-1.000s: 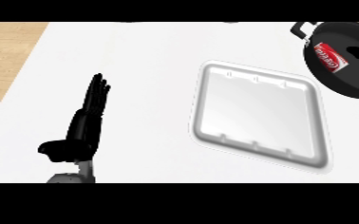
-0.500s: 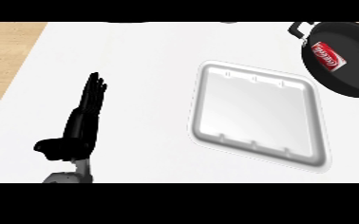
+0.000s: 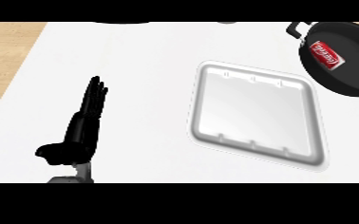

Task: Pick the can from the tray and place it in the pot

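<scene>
Nearest, at the lower left, the robot's left hand (image 3: 82, 126) stands on the white counter (image 3: 140, 76), fingers straight, pressed together and pointing to the far side, holding nothing — it is resting. The right hand shows nowhere in the head view.

To the right of the middle lies the white square plastic tray (image 3: 308, 123) with its raised rim; nothing lies in it.

Farther and at the right edge sits the black round pot (image 3: 344, 83), partly cut off by the view, its handle at the far left of its rim. The red drink can (image 3: 326, 55) lies on its side inside the pot — long axis running from far left to near right.

The can lies far and well to the right of the left hand's fingers, well apart from them. Judging from this, the placing looks done, and no further reach seems called for.
</scene>
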Available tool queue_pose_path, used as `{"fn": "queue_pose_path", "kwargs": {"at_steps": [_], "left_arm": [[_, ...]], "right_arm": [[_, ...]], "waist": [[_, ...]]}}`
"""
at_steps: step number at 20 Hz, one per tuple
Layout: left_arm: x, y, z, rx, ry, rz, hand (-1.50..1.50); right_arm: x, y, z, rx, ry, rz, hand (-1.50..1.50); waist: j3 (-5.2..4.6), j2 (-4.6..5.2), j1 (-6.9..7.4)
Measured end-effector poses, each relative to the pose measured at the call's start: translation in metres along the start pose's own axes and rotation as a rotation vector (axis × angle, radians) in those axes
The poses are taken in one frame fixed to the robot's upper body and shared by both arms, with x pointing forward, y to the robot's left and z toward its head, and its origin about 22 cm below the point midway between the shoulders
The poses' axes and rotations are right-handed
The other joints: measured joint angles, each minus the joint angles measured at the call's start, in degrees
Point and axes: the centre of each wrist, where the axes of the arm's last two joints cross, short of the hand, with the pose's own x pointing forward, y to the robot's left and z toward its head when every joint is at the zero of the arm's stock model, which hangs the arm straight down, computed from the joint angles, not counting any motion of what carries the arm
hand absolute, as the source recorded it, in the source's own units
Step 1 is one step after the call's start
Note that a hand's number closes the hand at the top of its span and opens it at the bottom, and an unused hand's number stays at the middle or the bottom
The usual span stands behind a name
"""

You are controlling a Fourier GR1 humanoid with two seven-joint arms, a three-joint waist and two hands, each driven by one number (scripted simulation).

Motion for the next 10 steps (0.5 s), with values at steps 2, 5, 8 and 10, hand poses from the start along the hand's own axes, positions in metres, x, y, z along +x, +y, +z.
{"fn": "queue_pose_path", "kwargs": {"at_steps": [2, 5, 8, 10], "left_arm": [[0.004, 0.003, -0.003, 0.007, 0.007, -0.006, 0.0], [0.002, 0.002, -0.002, 0.009, 0.004, -0.012, 0.0], [0.0, 0.004, -0.005, 0.013, 0.004, -0.009, 0.0], [0.0, 0.0, -0.001, 0.017, 0.006, -0.005, 0.0]], "right_arm": [[-0.007, -0.008, -0.003, -0.004, -0.008, 0.0, -1.5], [-0.015, -0.019, -0.007, -0.034, -0.011, -0.018, -1.5], [-0.023, -0.031, -0.011, -0.086, -0.005, -0.039, -1.5], [-0.031, -0.038, -0.012, -0.112, -0.002, -0.048, -1.5]], "waist": [[-0.05, -0.09, -0.17], [-0.05, -0.15, -0.34], [-0.06, -0.19, -0.5], [-0.08, -0.25, -0.56]]}}
